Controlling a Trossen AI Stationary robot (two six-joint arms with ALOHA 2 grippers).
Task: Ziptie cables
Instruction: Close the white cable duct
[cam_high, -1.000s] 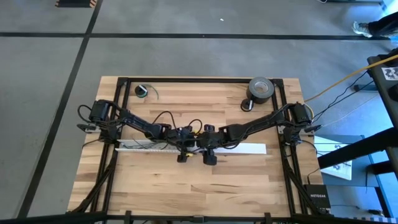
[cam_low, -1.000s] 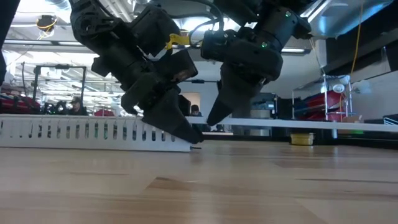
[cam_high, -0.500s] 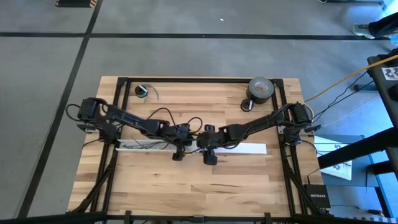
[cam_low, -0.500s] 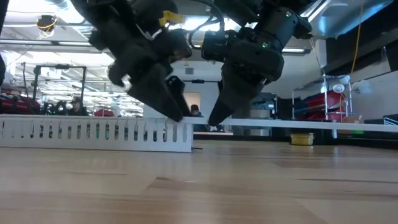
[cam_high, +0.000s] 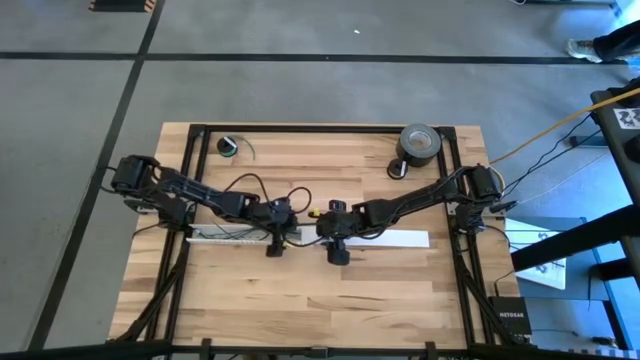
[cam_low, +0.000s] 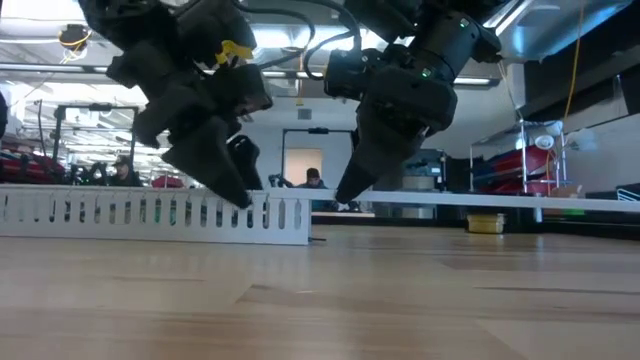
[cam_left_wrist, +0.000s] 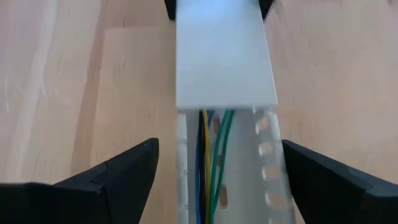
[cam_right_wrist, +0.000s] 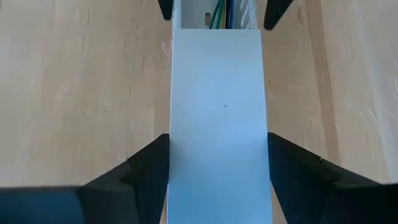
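Since a second ago, our left gripper (cam_high: 273, 243) has slid back along the slotted white duct (cam_high: 232, 235) toward the left side of the table, and its fingers (cam_left_wrist: 127, 168) have spread wider; they now stand open on either side of the duct, touching neither wall as far as we can tell. Our right gripper (cam_high: 336, 250) has not moved: its fingers (cam_right_wrist: 149, 165) sit against the two edges of the flat white cover (cam_right_wrist: 217, 106), which we judge is a hold to keep that cover steady above the table (cam_high: 300, 310).

We see the cables (cam_left_wrist: 212, 155), green, yellow and a darker wire, lying lengthwise inside the duct, their run disappearing under the near end of the cover. That placement looks deliberate: the duct walls keep the loose wires gathered in one line. We judge that the left gripper straddles the open stretch so it can either come down on the duct or reach the wires.

No black ziptie shows in any current view, so we cannot say where one is. A roll of tape (cam_high: 420, 143) and a small coil (cam_high: 229, 147) sit well apart at the far edge.
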